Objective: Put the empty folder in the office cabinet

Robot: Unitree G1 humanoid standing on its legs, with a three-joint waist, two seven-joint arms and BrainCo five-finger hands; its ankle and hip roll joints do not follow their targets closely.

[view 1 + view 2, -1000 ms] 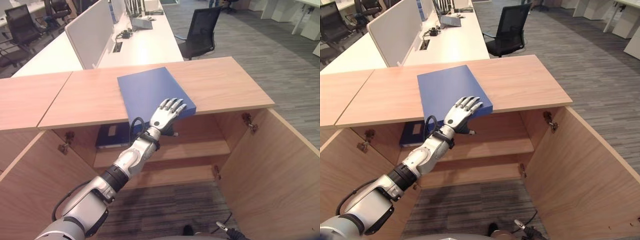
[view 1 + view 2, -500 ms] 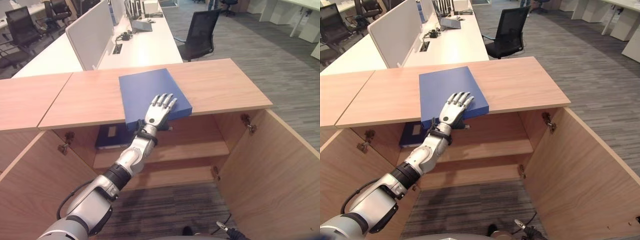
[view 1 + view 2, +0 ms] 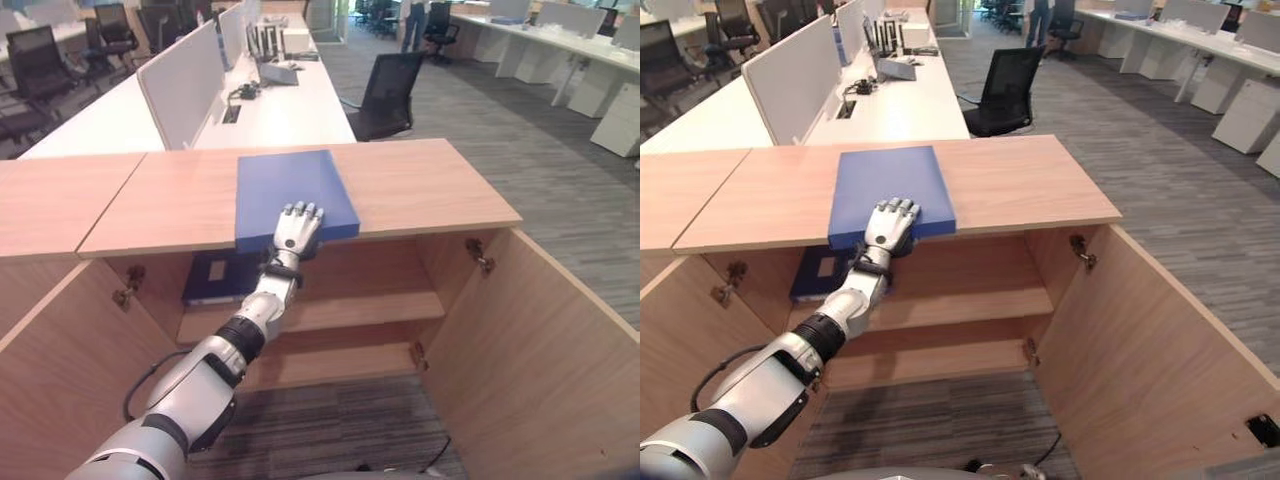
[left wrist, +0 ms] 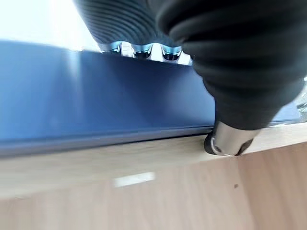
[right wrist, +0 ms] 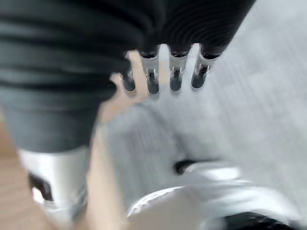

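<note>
The flat blue rigid-cover folder (image 3: pixel 292 190) lies on the wooden cabinet top (image 3: pixel 420 190), near edge just over the front lip, above the open cabinet's shelves (image 3: pixel 350 305), where a second dark blue folder (image 3: pixel 215 278) lies. Left hand (image 3: pixel 296 226) pinches the near edge, fingers half closed on top, thumb below; right hand (image 5: pixel 163 72) hangs relaxed, holding nothing. Judged light, stiff, smooth-skinned, likely to slide; best pinched at the overhanging edge.

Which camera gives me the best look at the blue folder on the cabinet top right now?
The left eye view: the whole blue folder lies flat on the cabinet top, left hand pinching its near edge. The right eye view shows much the same. The left wrist view shows just its edge, very close.
</note>
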